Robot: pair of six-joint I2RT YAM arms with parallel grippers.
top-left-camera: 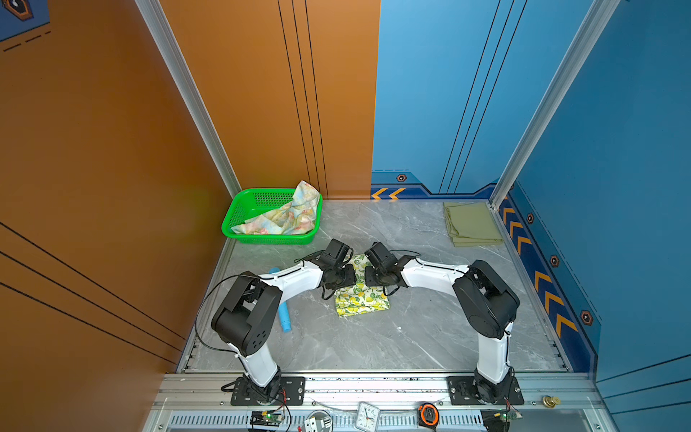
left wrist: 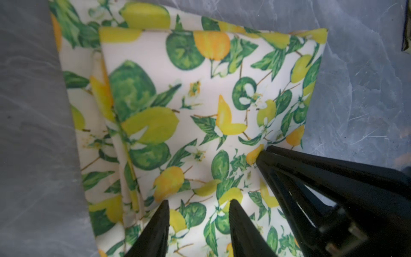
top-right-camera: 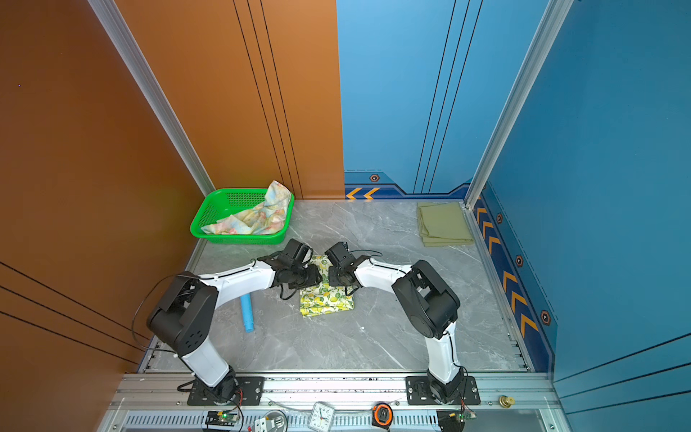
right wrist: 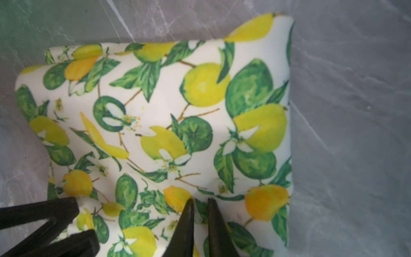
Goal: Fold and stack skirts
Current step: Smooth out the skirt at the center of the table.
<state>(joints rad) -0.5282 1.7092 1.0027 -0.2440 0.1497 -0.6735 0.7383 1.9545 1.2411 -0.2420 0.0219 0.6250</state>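
The lemon skirt (top-left-camera: pixel 361 303) lies folded in layers in the middle of the grey table (top-left-camera: pixel 411 336), with its near part free. Both arms reach over its far part from the two sides. The left tool (left wrist: pixel 199 201) stands on the cloth with its fingers apart, and flat print shows between them. The right tool (right wrist: pixel 200 199) has its fingers nearly together, pinching a small ridge of this skirt. A blue toy (top-left-camera: pixel 285 318) lies on the left, partly under the left arm. Farther, at the far left corner, the pastel skirt (top-left-camera: pixel 288 217) lies crumpled inside a green basket (top-left-camera: pixel 239 209). The olive skirt (top-left-camera: pixel 473 224) lies folded at the far right corner.
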